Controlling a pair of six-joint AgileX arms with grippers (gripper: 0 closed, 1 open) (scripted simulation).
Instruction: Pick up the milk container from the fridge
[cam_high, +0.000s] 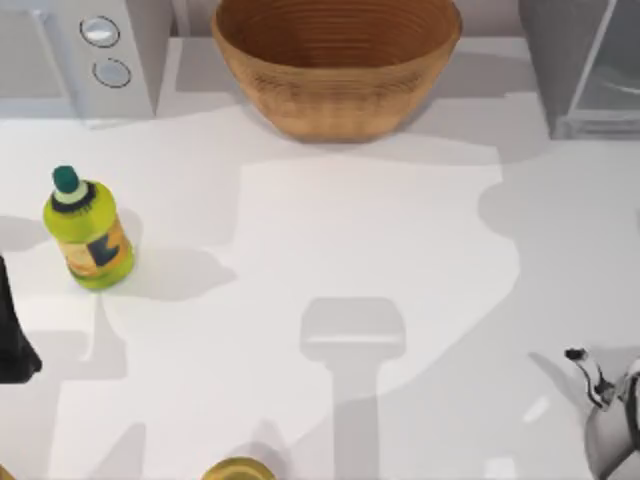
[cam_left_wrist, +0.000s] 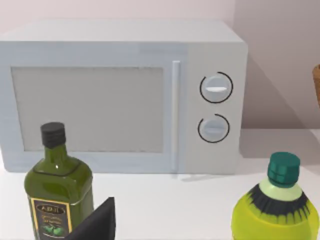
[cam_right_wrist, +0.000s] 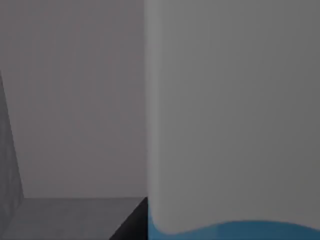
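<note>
White table (cam_high: 300, 300) takes up most of the top view, and nearly everything on it is pushed to the edges, so the middle is free for the arms to swing through. The fridge (cam_high: 558, 60) sits at the far right corner. The light grey microwave (cam_high: 60, 50) is at the far left, with the wicker basket (cam_high: 335, 60) between them along the back.

The right arm (cam_high: 612, 420) is out of sight in the top view. Its wrist camera is jammed right up against the milk container (cam_right_wrist: 230, 100), a white face with a blue strip low down. It has grey walls and a grey floor around it, so I'd say the carton is standing inside the fridge and the arm has reached in for it. Whether that arm's gripper is clamped on the carton or loose, I honestly can't tell.

The left arm (cam_high: 14, 340) is parked at the left edge, out of the way. Near it, the yellow-green bottle (cam_high: 88, 235) stands upright in front of the microwave. Its wrist view also shows a dark olive oil bottle (cam_left_wrist: 57, 195).
</note>
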